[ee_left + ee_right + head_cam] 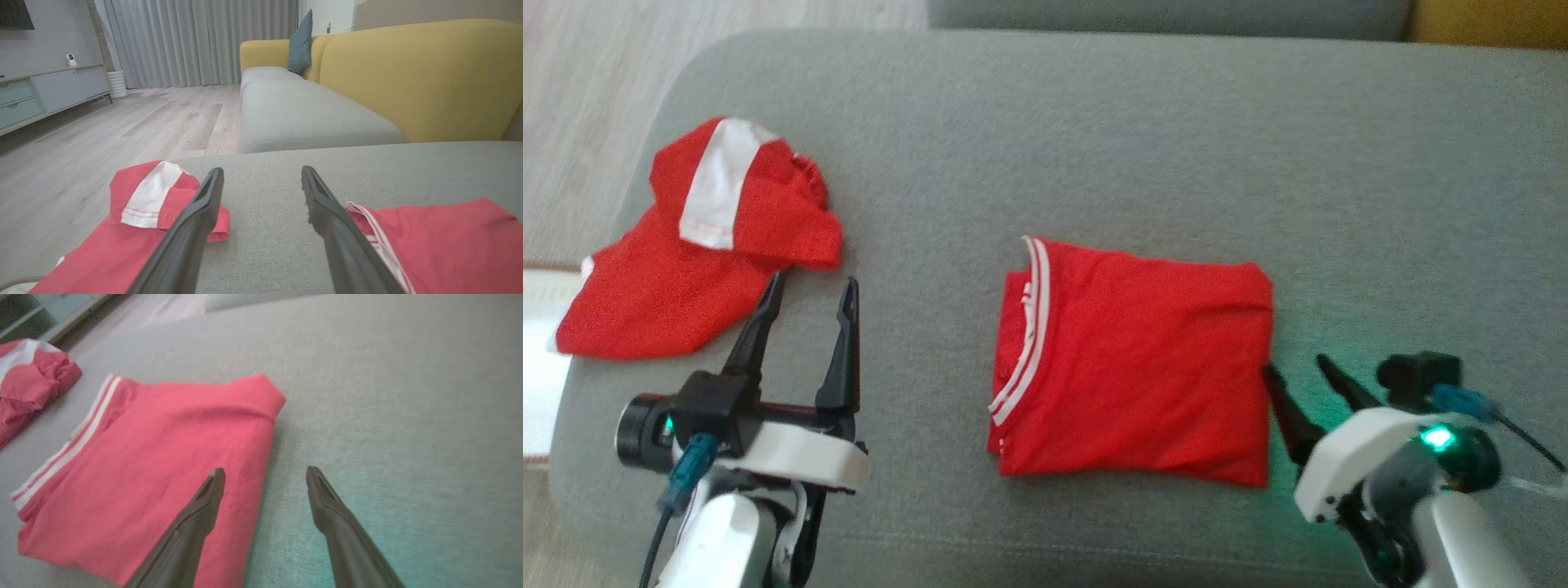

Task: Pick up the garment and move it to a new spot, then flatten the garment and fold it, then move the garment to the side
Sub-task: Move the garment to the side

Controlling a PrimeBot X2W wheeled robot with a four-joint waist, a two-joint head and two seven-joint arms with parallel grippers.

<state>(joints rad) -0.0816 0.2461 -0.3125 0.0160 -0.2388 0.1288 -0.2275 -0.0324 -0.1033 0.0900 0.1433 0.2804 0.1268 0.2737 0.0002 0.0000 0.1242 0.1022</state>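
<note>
The folded red garment lies flat at centre frame on the grey cushion, so moving it aside looks to be next. The left end effector, lower left, and the right end effector, just beside the garment's right edge, are both spread and empty. Pinch all layers at opposite edges and lift level. Open cushion lies right and above; a second red-and-white garment crowds the left edge.

Domestic living room. A mustard-yellow upholstered sofa with grey fabric seat cushions carries a teal square throw pillow; grey floor-length pleated curtains hang behind, pale wood-plank flooring spreads before it, and a low grey sideboard with pale green drawers lines the wall.
</note>
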